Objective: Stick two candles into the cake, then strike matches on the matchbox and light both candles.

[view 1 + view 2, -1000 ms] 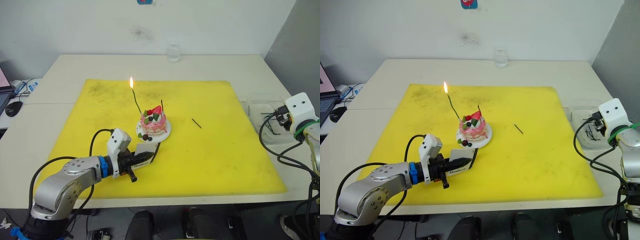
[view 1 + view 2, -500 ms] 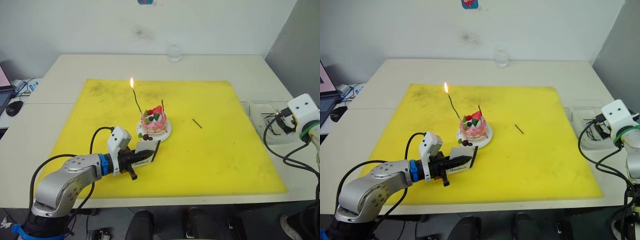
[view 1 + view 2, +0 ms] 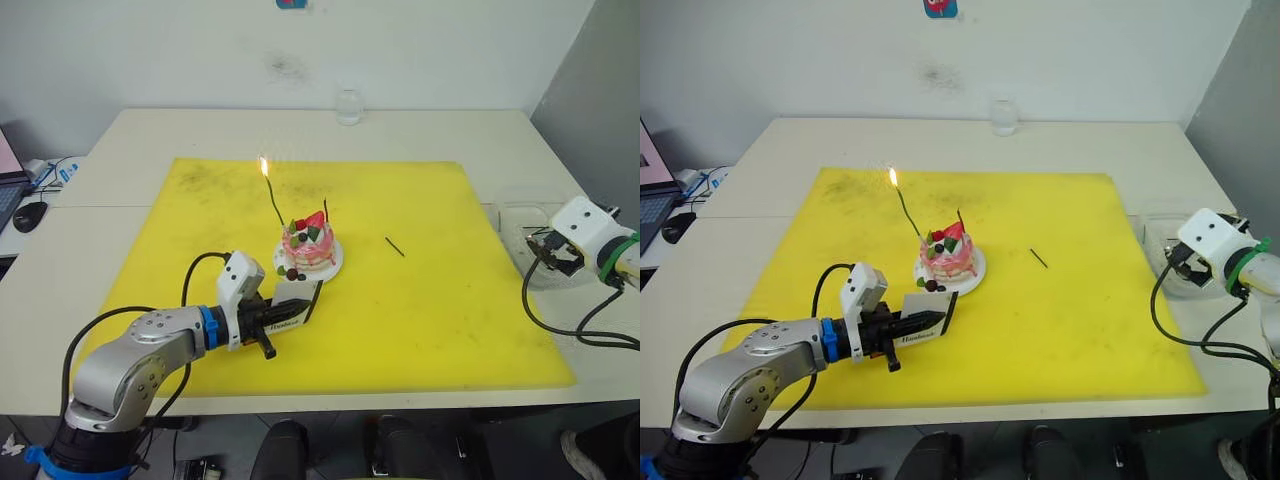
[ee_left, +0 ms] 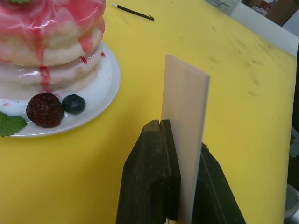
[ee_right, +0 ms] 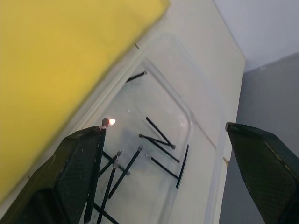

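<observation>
The pink cake sits on its white plate in the middle of the yellow mat. Two candles stand in it. The long greenish candle leans left and carries a small flame. The shorter reddish candle shows no flame. My left gripper is shut on the white matchbox, held on edge just in front of the plate. My right gripper hangs open over a clear tray of matches. One match with a glowing tip rests against a finger.
A loose match lies on the yellow mat to the right of the cake. A glass jar stands at the table's far edge. A mouse and cables lie at the far left.
My right gripper has swung left and down over the tray. The candle flame looks smaller. The left arm and matchbox have stayed put.
</observation>
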